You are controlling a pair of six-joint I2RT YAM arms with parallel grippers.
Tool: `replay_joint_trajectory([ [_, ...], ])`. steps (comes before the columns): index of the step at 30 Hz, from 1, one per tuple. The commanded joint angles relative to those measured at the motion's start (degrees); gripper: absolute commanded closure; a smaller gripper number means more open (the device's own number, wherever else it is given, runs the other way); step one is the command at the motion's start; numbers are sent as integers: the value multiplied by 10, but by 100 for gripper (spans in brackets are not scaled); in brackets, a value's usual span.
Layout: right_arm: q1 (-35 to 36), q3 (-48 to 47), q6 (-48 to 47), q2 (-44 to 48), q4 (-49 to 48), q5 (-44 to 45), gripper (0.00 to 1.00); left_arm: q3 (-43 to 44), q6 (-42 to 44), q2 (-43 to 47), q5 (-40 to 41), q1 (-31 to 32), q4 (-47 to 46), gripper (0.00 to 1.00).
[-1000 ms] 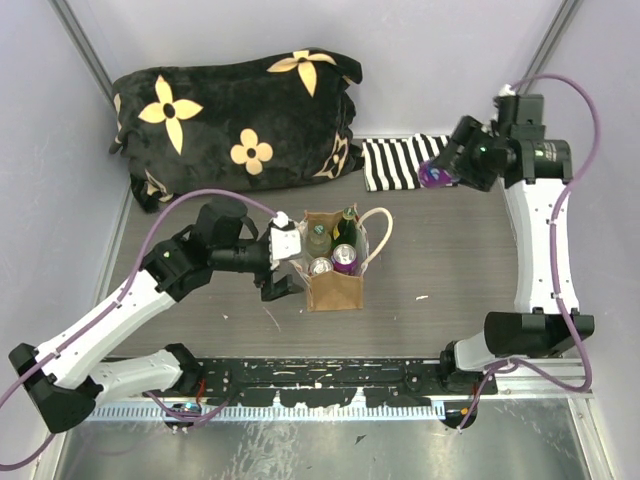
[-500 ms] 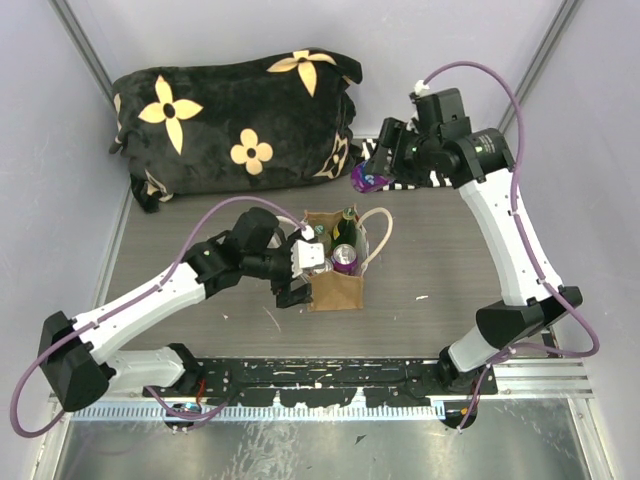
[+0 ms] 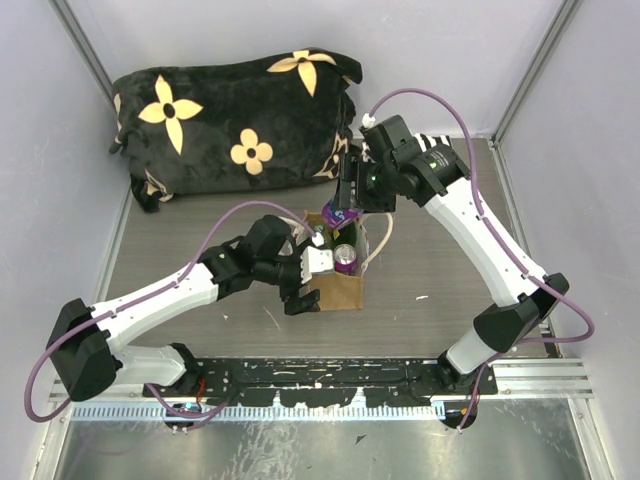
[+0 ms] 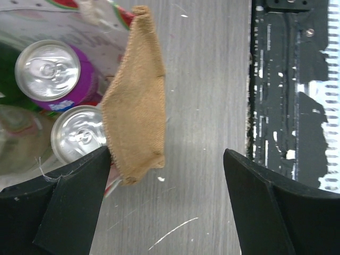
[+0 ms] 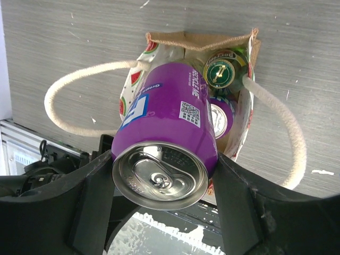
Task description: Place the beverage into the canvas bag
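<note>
Moved in since 1 second ago, our left gripper (image 3: 300,288) now sits at the canvas bag's (image 3: 335,290) front wall, and our right arm has swung over from the far right. On the left, the jaws stand wide and hold nothing. In the left wrist view 1 finger hangs over the cans inside and the other over bare table, with the tan wall (image 4: 135,106) between them. We judge that's there to steady the bag and keep its mouth open. The bag stands upright mid-table, already holding 2 cans and a green bottle (image 5: 222,71). Just above its mouth, our right gripper (image 3: 350,195) is clamped across the purple can (image 5: 164,106), the beverage, which is tilted and not yet inside. There's a gap beside the bottle, likely where it drops!
</note>
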State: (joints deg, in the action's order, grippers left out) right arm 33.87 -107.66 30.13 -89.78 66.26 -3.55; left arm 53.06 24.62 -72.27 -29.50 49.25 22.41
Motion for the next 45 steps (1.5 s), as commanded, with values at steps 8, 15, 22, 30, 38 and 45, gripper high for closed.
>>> replay_joint_trajectory([
  [8, 31, 22, 12, 16, -43, 3, 99, -26, -33, 6, -57, 44, -9, 8],
  [15, 66, 29, 17, 6, -20, 7, 99, -33, -31, 16, -53, 49, -4, 8],
  [22, 95, 70, 28, 11, -7, 25, 99, -37, -20, 22, -53, 51, -1, 8],
  [30, 99, 136, 47, 44, -7, 37, 99, -43, -4, 29, -41, 50, 11, 8],
  [38, 99, 142, 52, 61, 19, 48, 99, -45, -1, 27, -37, 50, 9, 7],
  [45, 100, 135, 58, 72, 35, 50, 99, -47, -1, 26, -35, 50, 9, 7],
])
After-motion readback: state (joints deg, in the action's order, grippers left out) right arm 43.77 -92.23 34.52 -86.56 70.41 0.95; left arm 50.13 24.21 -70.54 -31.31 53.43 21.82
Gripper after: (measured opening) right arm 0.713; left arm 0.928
